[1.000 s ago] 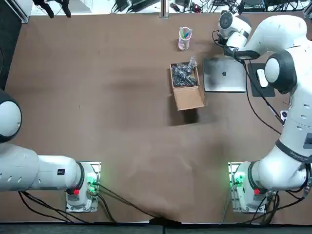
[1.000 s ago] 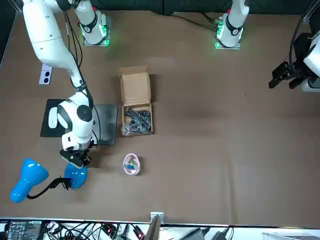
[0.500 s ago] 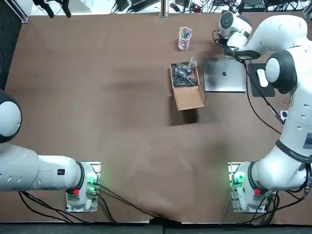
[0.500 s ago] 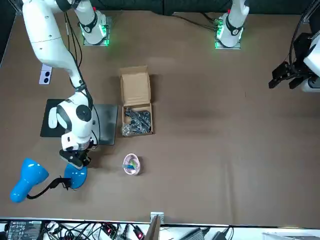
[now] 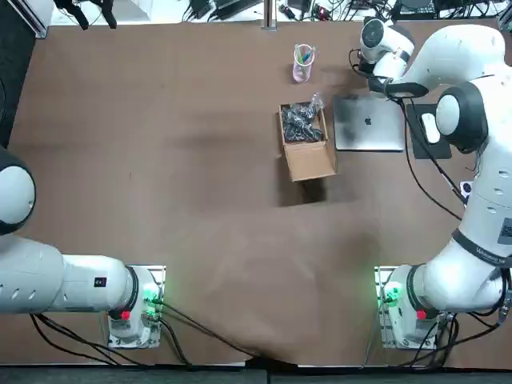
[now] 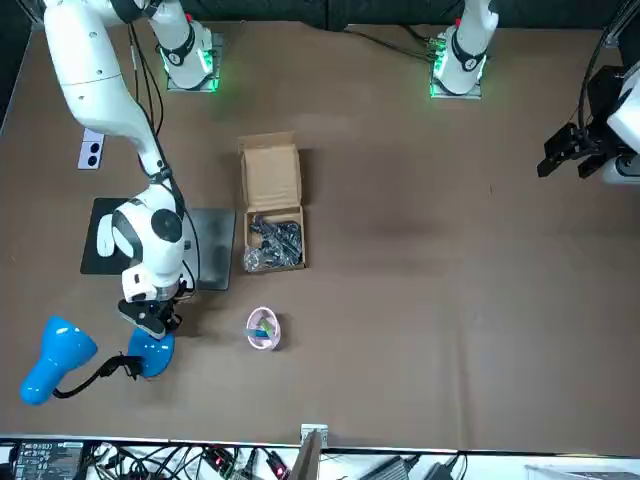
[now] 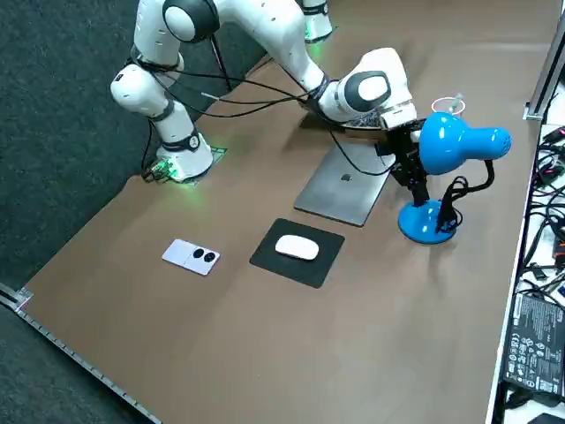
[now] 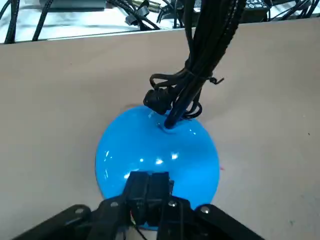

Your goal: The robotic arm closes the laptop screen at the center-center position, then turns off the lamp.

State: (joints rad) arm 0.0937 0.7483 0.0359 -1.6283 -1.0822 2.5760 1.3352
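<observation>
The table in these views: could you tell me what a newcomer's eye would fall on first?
The bright blue lamp at the table edge farthest from the robot stands out, with the right gripper, fingers shut, down at its round base. Beside it lies the closed silver laptop, then an open cardboard box.

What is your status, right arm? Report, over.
Right gripper shut, tips at the round blue lamp base. Silver laptop closed flat. Black lamp cable close by the tips.
</observation>
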